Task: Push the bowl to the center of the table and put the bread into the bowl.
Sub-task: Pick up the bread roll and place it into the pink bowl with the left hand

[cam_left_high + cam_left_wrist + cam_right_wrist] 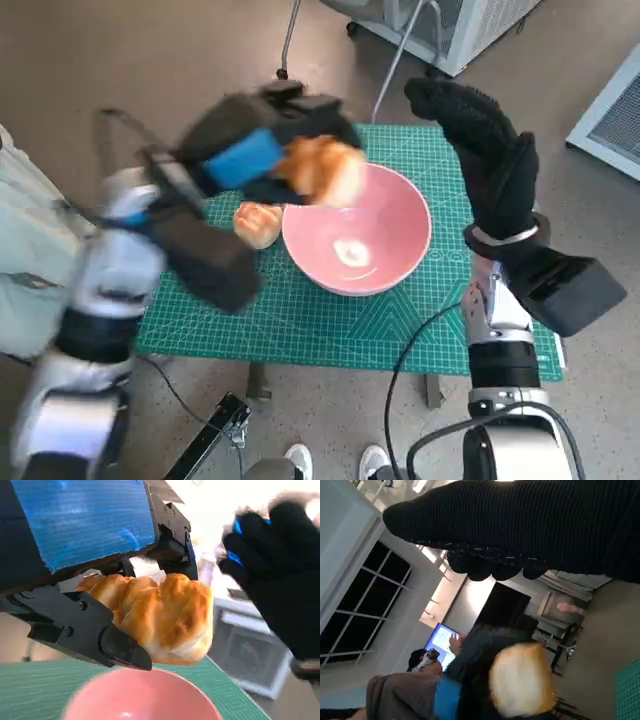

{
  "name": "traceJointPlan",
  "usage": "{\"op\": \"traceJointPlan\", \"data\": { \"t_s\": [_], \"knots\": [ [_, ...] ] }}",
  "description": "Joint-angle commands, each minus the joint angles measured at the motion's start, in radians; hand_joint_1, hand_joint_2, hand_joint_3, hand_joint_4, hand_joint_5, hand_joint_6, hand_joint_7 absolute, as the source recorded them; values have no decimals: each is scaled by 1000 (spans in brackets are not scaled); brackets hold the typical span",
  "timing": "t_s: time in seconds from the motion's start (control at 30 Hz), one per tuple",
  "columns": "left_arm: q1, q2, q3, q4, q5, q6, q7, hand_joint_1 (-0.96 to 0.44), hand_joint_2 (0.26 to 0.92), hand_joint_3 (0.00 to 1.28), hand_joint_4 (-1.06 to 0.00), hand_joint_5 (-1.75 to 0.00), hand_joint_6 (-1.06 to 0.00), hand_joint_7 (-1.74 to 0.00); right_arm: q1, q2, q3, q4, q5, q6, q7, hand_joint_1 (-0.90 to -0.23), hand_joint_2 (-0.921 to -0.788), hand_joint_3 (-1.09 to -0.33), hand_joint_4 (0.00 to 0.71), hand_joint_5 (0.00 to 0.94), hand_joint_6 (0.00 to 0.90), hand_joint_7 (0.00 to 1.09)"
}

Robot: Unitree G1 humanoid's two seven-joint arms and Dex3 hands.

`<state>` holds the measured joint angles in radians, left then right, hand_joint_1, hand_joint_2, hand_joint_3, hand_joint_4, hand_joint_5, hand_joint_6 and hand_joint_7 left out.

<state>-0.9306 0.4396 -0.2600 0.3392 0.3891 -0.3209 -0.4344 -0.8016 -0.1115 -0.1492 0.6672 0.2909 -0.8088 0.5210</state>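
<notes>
A golden bread roll [325, 170] is held in the left hand [262, 150], pinched between its black fingers [95, 630]. The roll is held up in the air, over the left rim of the pink bowl [357, 228]. In the left wrist view the roll is seen just above the bowl's rim, not touching it.

The right hand [490, 150] is held up in the air over the far right side of the table, with its fingers spread and nothing held in it. It is well apart from the bowl.

A second bread piece [258, 223] is seen on the table, just beside the bowl's left side. Whether it touches the bowl cannot be told.

The bowl is set near the middle of the table. The table is covered by a green cutting mat [330, 320] with a grid of thin lines. A grey-brown floor is seen all around it. A white machine with vents [450, 25] stands past the far side of the table. White shoe tips [335, 462] are seen at the near edge of the head view. In the right wrist view, a person [415, 680] is seen beside a bright blue screen [440, 640], and big dark windows [365, 605] are seen in the wall.
</notes>
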Motion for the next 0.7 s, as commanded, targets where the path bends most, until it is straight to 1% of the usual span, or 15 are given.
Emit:
{"op": "traceJointPlan", "data": {
  "t_s": [0.03,0.2,0.27,0.33,0.37,0.4,0.43,0.47,0.5,0.53,0.57,0.63,0.7],
  "knots": [
    [-69,-40,-40,114,40,-26,28,-1,916,123,-591,-1363,-632,-1077,28,-11,-4,5,0,-4,5,-671,-921,-754,304,1,-1,883],
    [-106,-83,-66,237,51,-47,35,-1,912,133,-586,-1395,-637,-1047,33,-18,-7,-2,3,-4,7,-674,-921,-751,304,2,1,877],
    [-115,-94,-76,280,58,-54,37,-1,911,135,-594,-1363,-619,-1091,34,-21,-9,-3,7,-4,9,-678,-921,-749,304,2,4,877],
    [-123,-102,-83,315,60,-51,31,-1,917,146,-574,-1312,-581,-1197,36,-23,-11,-5,10,-4,11,-681,-921,-745,304,1,7,875],
    [-126,-105,-85,328,60,-49,27,-1,918,172,-537,-1331,-555,-1241,37,-24,-12,-6,11,-4,11,-682,-921,-745,304,1,7,875],
    [-127,-106,-92,340,60,-30,7,-1,919,216,-477,-1364,-510,-1310,38,-25,-13,-10,12,-2,11,-682,-921,-744,303,1,8,874],
    [-127,-107,-96,348,59,-18,-7,-47,881,219,-325,-1086,-356,-1140,39,-26,-13,-12,13,-1,10,-683,-921,-743,302,1,9,874],
    [-127,-106,-102,351,57,7,-35,-76,865,207,-265,-832,-276,-993,40,-27,-14,-15,16,2,11,-683,-921,-743,301,0,10,873],
    [-127,-105,-105,352,55,23,-54,-88,854,194,-216,-699,-220,-918,40,-28,-15,-17,18,4,11,-684,-921,-743,301,0,10,873],
    [-128,-102,-109,349,53,47,-83,-106,842,169,-154,-487,-141,-808,41,-28,-15,-20,22,7,12,-684,-921,-742,301,1,11,873],
    [-128,-100,-112,345,51,64,-103,-118,826,147,-98,-312,-90,-693,42,-28,-15,-23,24,9,12,-684,-921,-742,302,1,12,873],
    [-130,-95,-113,325,43,113,-157,-127,807,124,-50,-159,-45,-592,43,-29,-14,-29,29,13,10,-685,-921,-741,302,1,13,872],
    [-131,-91,-108,302,35,151,-194,-132,793,106,-20,-65,-18,-532,44,-29,-13,-34,31,18,9,-685,-921,-741,303,2,13,871]
  ]
}}
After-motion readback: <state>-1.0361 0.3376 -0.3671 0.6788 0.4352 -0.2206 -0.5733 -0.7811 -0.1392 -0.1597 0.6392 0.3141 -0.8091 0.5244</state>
